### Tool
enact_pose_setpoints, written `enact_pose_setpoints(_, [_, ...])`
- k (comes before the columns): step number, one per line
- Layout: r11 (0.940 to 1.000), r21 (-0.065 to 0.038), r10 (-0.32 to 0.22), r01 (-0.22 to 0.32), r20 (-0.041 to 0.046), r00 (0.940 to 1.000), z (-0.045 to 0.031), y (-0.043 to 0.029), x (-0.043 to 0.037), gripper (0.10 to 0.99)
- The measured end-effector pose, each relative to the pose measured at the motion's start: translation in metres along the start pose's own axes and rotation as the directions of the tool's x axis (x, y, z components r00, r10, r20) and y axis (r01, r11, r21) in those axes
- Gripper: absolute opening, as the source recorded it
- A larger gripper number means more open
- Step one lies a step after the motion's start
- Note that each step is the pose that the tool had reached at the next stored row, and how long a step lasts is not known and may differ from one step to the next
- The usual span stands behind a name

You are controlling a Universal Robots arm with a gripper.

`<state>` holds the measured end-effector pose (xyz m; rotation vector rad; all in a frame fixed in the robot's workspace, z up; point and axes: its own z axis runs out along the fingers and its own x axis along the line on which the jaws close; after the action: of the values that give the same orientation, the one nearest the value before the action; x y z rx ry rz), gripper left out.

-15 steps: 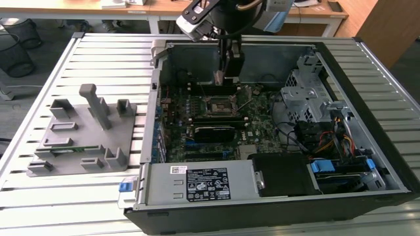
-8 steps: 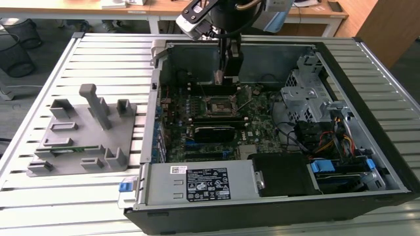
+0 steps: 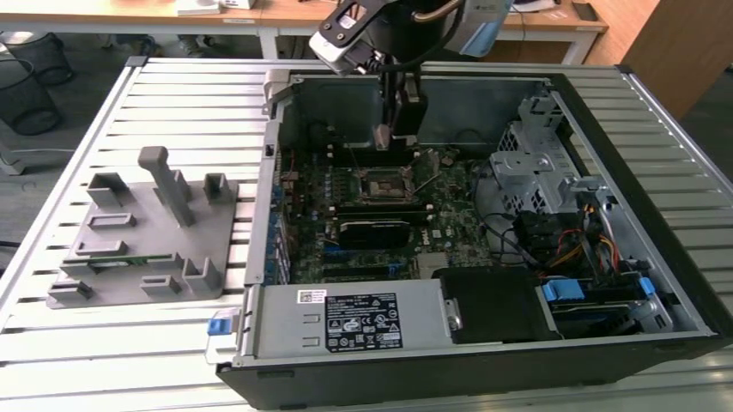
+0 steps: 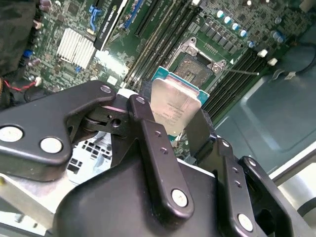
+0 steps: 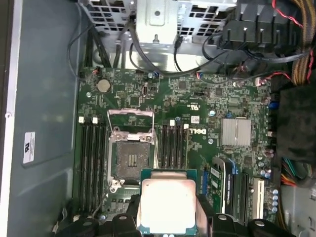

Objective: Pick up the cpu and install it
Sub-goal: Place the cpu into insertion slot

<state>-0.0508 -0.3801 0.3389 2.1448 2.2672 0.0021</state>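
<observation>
First wrist view: my hand (image 5: pixel 167 219) pinches the cpu (image 5: pixel 165 200), open socket (image 5: pixel 131 160) just ahead; I'd keep it level, corners matched.

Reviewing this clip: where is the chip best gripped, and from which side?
Grip the chip by two opposite thin edges, coming down from above its metal top, as the gripper does. It is flat and square, so only the edges give parallel faces, and the underside stays free for the socket.
</observation>
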Motion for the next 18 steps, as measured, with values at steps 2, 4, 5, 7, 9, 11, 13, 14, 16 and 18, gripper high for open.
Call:
enact_pose_setpoints(2, [0.9996,0.0,-0.029,0.029,-0.0002,0.9996,0.0003,0.0,0.0,0.525])
enact_pose_setpoints(4, [0.9993,-0.001,-0.038,0.038,-0.0007,0.9993,0.0011,0.0,0.0,0.525])
enact_pose_setpoints(5, [0.9993,-0.001,-0.038,0.038,-0.0006,0.9993,0.0013,0.0,0.0,0.525])
enact_pose_setpoints(7, [0.9993,-0.001,-0.038,0.038,-0.0005,0.9993,0.0017,0.0,0.0001,0.525])
enact_pose_setpoints(9, [0.9993,-0.001,-0.038,0.038,-0.0006,0.9993,0.0026,-0.0002,0.0005,0.525])
enact_pose_setpoints(11, [0.9993,-0.001,-0.038,0.038,-0.0006,0.9993,0.0039,0.0,0.0028,0.525])
enact_pose_setpoints(13, [0.9993,-0.001,-0.038,0.038,-0.0005,0.9993,0.0054,0.0002,0.0068,0.525])
enact_pose_setpoints(14, [0.9993,-0.001,-0.038,0.038,-0.0005,0.9993,0.0061,0.0003,0.0091,0.525])
enact_pose_setpoints(16, [0.9993,-0.001,-0.037,0.037,-0.0005,0.9993,0.0074,0.0006,0.0147,0.525])
enact_pose_setpoints(18, [0.9994,-0.001,-0.034,0.034,-0.0005,0.9994,0.0088,0.0007,0.0183,0.525])
